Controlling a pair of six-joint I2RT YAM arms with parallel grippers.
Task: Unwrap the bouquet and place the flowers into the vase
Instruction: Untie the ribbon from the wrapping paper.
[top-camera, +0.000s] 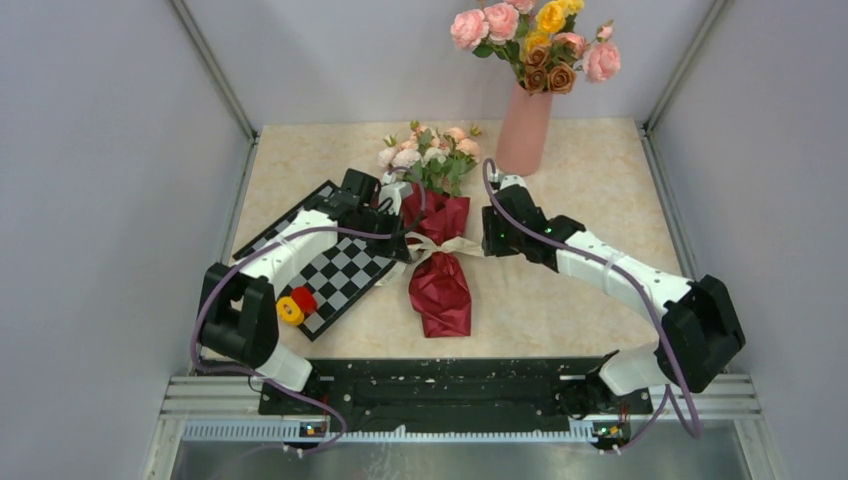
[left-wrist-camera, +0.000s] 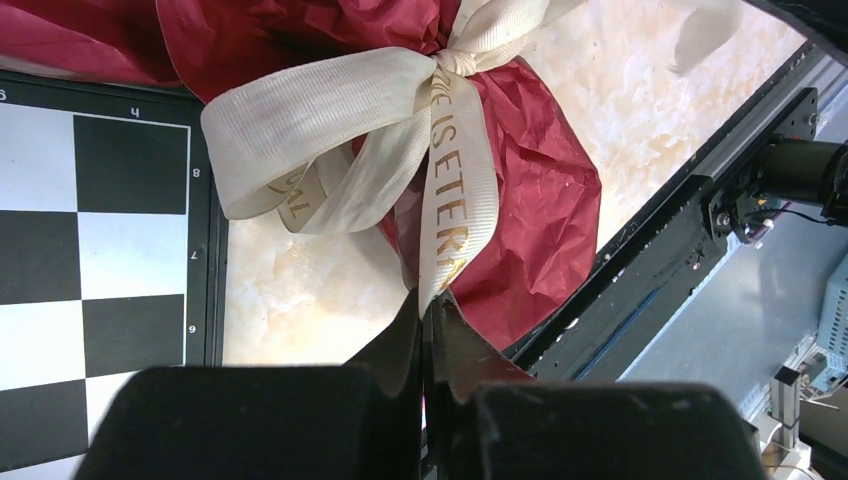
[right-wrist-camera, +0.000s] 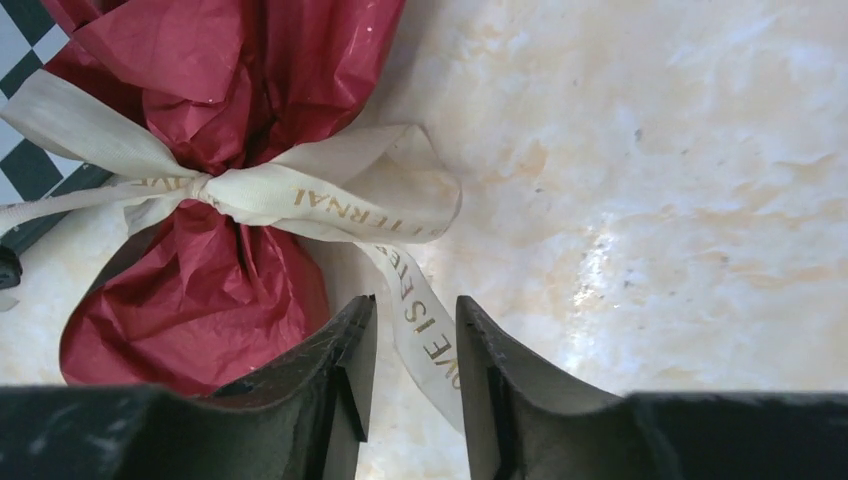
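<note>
The bouquet (top-camera: 440, 275) lies blooms farthest; left hand (left-wrist-camera: 425, 305) pinches ribbon (left-wrist-camera: 455, 190), right hand (right-wrist-camera: 415, 315) apart.

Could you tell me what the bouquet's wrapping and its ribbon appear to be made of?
The wrapping looks like thin crinkled paper, dark red, with sharp creases. The ribbon seems woven cream fabric: fine ribbing shows, with gold lettering.
</note>
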